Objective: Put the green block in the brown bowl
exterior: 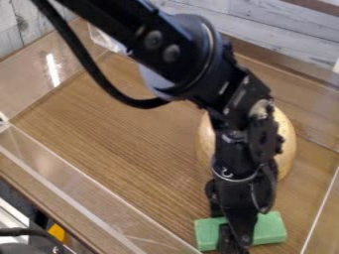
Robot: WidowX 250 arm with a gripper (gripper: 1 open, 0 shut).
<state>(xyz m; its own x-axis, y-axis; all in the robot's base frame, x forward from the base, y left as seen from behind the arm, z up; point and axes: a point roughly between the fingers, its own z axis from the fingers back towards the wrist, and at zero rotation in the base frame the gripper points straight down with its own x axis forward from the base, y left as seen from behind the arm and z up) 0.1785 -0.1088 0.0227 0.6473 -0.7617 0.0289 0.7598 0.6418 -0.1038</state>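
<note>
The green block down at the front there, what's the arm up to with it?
A single black robot arm reaches straight down over the green block, which lies flat on the wooden table near the front edge. The gripper is down at the block with its fingers around the middle, apparently closed on it, though the block has not left the table. The brown bowl sits just behind the arm, with no block in or on it.

Lab test rig: clear-walled enclosure (pixel 40 164) around wood tabletop (pixel 119 129).
</note>
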